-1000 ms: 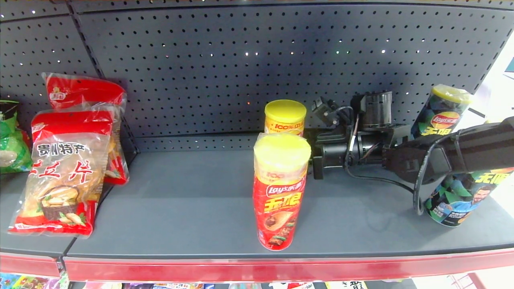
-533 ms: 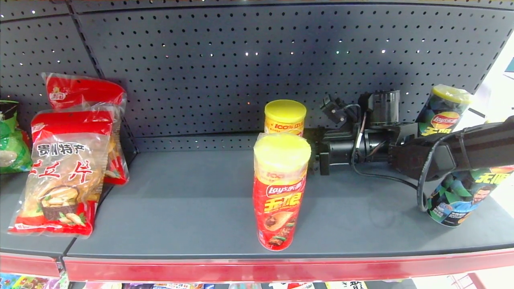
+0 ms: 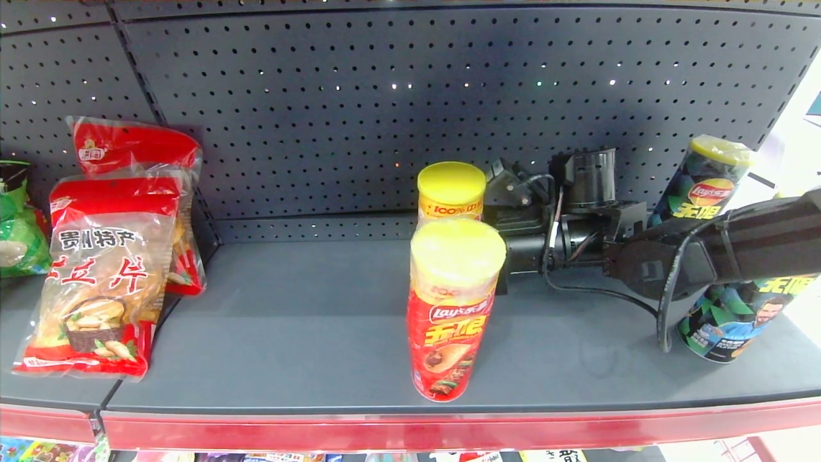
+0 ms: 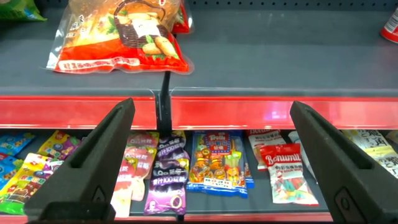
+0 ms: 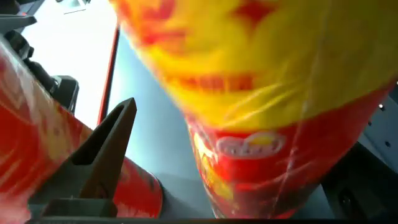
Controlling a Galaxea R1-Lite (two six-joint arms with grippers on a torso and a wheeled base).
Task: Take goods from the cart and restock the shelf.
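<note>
Two cans up: placing the back can (image 3: 451,189) on the shelf (image 3: 288,321) at twelve o'clock of the front can (image 3: 452,308), with right gripper (image 3: 502,269) spread around it and left gripper (image 4: 211,106) spread, empty; next, back out slowly, no bumping.

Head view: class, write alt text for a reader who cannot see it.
The right gripper is at the rear yellow-lidded can, behind a red can on the grey shelf. Red snack bags lean at left.
</note>
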